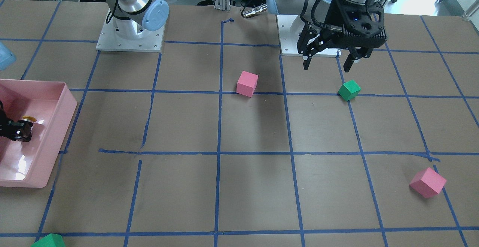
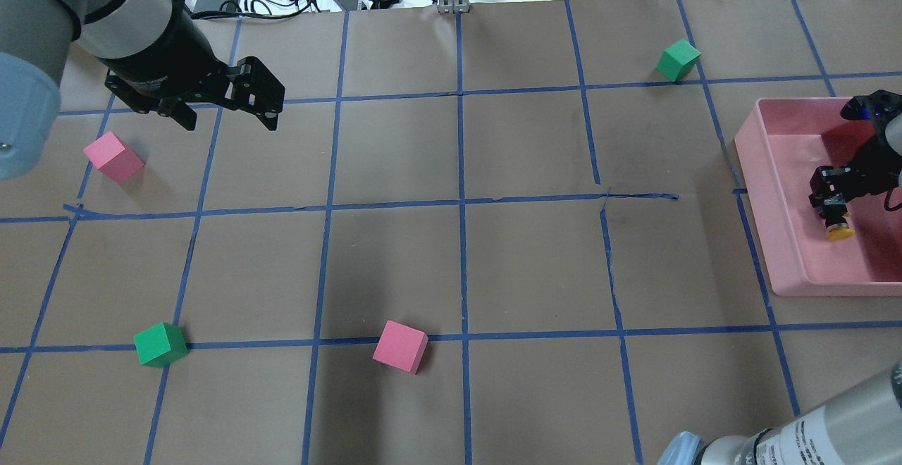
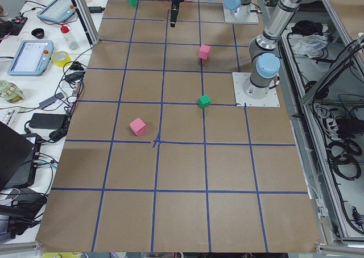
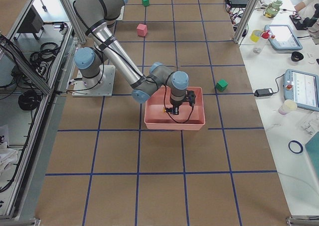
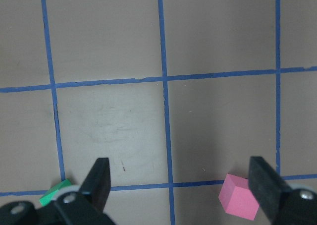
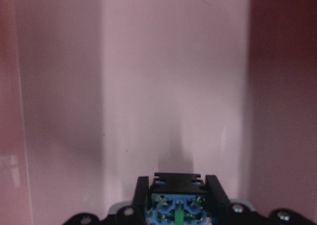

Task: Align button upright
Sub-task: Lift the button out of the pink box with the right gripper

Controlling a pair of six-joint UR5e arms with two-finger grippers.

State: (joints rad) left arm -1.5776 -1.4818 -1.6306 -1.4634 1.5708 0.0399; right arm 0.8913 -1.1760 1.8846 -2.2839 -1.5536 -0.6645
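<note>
Inside the pink tray (image 2: 757,169), the right hand (image 2: 833,206) pinches the button (image 2: 839,230) by its black body, with the yellow cap poking out beyond it. The left hand (image 1: 327,67) hangs above the worktop (image 1: 254,187), fingers (image 5: 99,180) spread wide and pointing down.

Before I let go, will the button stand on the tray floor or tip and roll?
Probably tips: the button is small, its round yellow cap looks wider than the black body. On its side, it could roll. The glossy pink tray looks slippery.
</note>
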